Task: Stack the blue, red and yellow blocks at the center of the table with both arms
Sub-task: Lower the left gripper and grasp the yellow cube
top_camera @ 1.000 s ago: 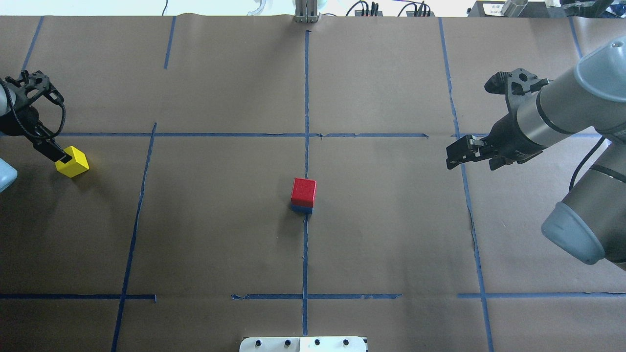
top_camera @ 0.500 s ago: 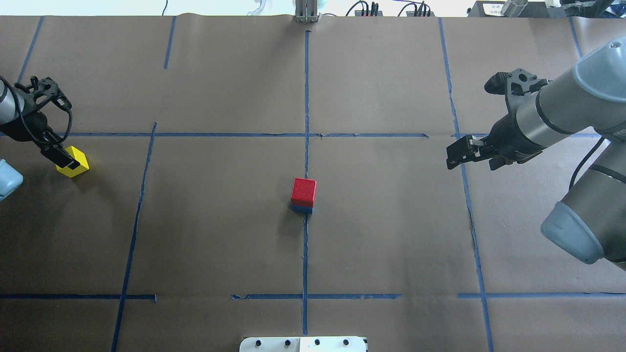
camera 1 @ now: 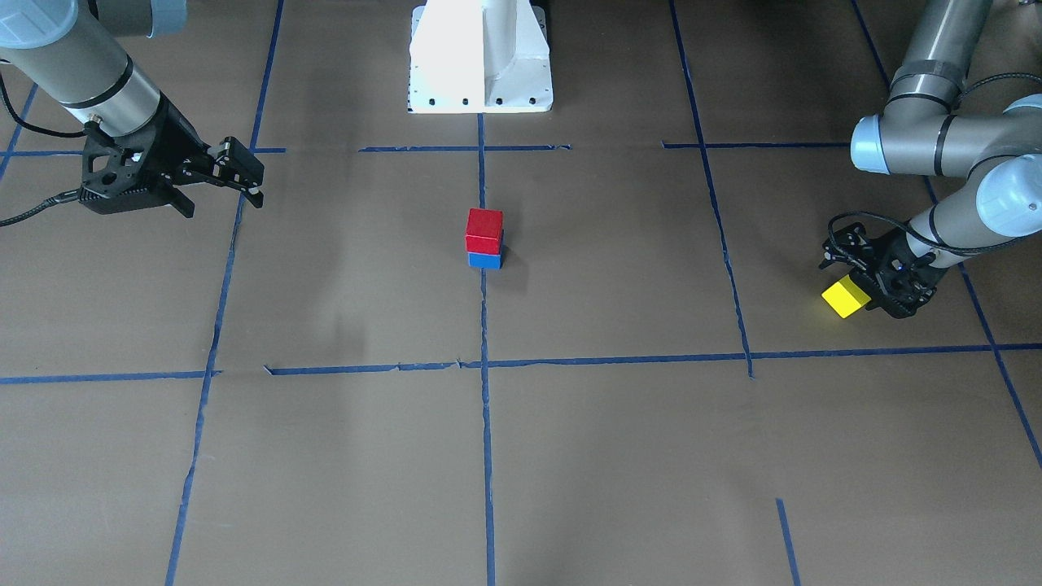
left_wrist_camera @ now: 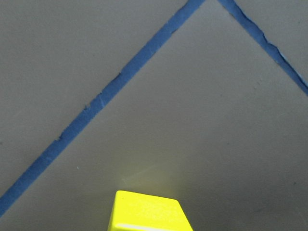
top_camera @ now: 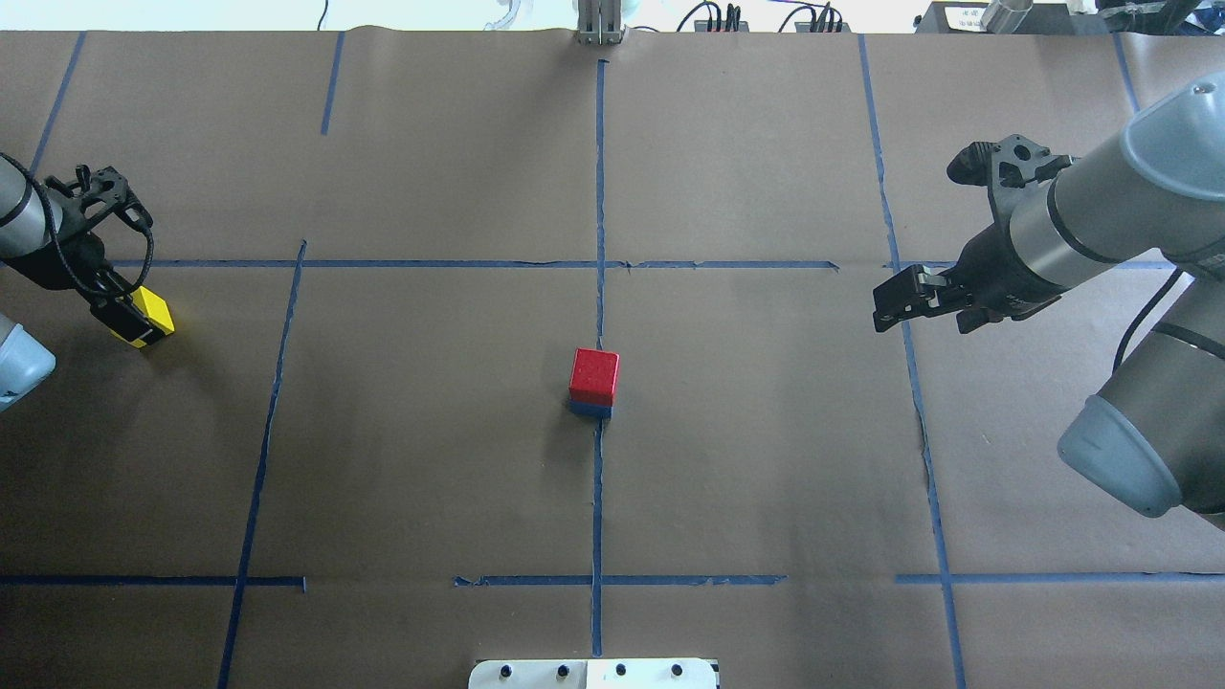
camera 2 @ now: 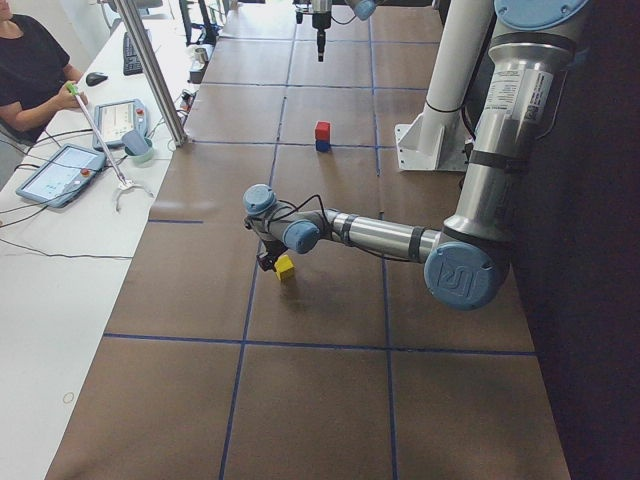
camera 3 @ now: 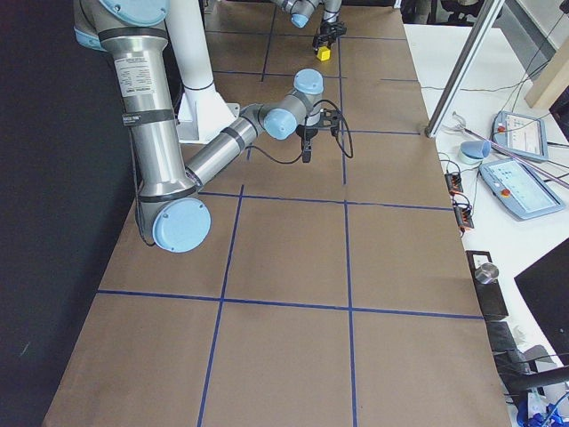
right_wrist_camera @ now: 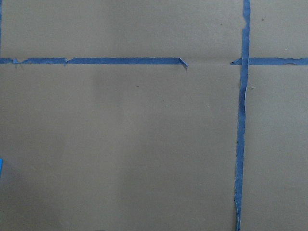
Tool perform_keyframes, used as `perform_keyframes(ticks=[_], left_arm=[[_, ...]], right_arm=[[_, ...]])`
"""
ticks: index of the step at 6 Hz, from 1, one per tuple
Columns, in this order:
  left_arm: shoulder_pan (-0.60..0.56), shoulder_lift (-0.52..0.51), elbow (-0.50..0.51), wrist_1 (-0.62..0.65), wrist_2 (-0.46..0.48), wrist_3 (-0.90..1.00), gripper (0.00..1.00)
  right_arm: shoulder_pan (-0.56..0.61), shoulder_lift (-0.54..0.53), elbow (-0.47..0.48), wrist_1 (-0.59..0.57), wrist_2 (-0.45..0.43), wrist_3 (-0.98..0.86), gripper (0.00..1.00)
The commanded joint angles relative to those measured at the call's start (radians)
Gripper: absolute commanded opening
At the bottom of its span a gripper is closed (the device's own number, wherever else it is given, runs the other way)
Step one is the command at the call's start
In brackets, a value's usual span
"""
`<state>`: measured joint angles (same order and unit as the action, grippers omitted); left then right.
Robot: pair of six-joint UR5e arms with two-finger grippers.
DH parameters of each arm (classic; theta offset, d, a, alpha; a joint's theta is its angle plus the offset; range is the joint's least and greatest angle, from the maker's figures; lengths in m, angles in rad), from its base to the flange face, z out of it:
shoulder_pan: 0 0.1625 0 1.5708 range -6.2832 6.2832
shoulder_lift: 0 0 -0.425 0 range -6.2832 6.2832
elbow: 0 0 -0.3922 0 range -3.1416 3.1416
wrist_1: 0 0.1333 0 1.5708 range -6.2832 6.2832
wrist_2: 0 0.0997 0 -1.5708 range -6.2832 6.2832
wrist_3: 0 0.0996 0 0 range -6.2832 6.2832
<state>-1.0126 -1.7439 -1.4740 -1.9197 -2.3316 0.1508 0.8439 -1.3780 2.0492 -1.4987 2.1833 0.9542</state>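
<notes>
1. Red block sits on top of blue block, edges roughly flush. The stack is at centre frame in the overhead view, on the middle tape line of the table.
2. Yellow block lies flat on the table at far left of the overhead view, well apart from the stack.
3. Left hand is down at the yellow block with one finger across its near face. Cannot tell if it is clenched or only straddling. The left wrist view shows the block at bottom centre and no fingers.
4. Right hand hangs above bare table at right of the overhead view. Its fingers look released and hold nothing.
5. Writing: a printed strip on the left arm upper tube and a pale logo on its round joint cap, both too small to read.
6. White pedestal base is at top centre of the front view.
7. A person sits at upper left of the left side view.
</notes>
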Motion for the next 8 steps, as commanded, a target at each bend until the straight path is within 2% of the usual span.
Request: perform_keyframes(ticks=[1,2,3,4,5,7,8], left_arm=[[0.022,0.007,0.003,-0.012,0.003,0.003,1.00],[0.022,0.007,0.003,-0.015,0.005,0.004,0.87],[0.020,0.010,0.003,-0.031,0.006,0.006,0.36],[0.020,0.020,-0.002,-0.050,0.017,0.003,0.06],[0.020,0.015,-0.017,-0.051,0.014,-0.016,0.00],[0.044,-0.044,-0.170,-0.044,-0.021,-0.379,0.00],[0.127,-0.131,-0.187,-0.042,-0.011,-0.597,0.00]], right_arm=[[0.000,0.000,0.000,0.000,0.001,0.000,1.00],[0.000,0.002,0.002,0.000,0.001,0.000,1.00],[0.000,0.002,0.002,0.000,0.001,0.000,1.00],[0.001,0.000,0.003,0.000,0.001,0.002,1.00],[0.001,0.000,0.005,0.000,0.003,0.002,1.00],[0.006,-0.004,0.023,0.000,0.007,0.000,1.00],[0.009,-0.015,0.034,0.000,0.007,-0.005,1.00]])
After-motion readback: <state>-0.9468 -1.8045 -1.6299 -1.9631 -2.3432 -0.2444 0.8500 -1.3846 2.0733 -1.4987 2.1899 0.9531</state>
